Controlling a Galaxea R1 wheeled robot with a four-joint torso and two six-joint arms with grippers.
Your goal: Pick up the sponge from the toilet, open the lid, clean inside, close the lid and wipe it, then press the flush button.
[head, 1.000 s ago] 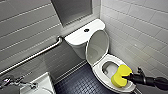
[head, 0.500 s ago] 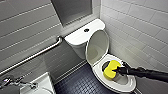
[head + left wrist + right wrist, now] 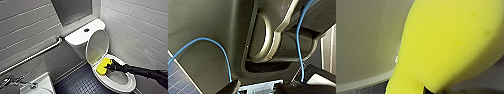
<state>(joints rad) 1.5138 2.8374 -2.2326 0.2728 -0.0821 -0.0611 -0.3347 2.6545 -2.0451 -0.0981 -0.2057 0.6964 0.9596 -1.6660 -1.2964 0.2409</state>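
The white toilet (image 3: 130, 86) stands in the corner with its lid (image 3: 97, 46) raised against the tank. The dark flush button (image 3: 86, 30) sits in the middle of the tank top. My right gripper (image 3: 110, 67) reaches in from the right, shut on the yellow sponge (image 3: 103, 67). It presses the sponge at the bowl's back-left rim, just below the lid. In the right wrist view the sponge (image 3: 448, 45) looms large against a glossy white surface. My left gripper (image 3: 260, 88) is open, holding nothing, close to the robot's own dark body.
A metal grab bar (image 3: 32, 56) runs along the left tiled wall. A white sink (image 3: 43, 82) with a metal faucet (image 3: 15, 81) is at the lower left. Dark small-tiled floor (image 3: 82, 83) lies between sink and toilet. A white tiled wall (image 3: 140, 30) rises close behind the toilet on the right.
My right gripper has drawn the sponge from the middle of the bowl toward its back-left rim, nearer the raised lid.
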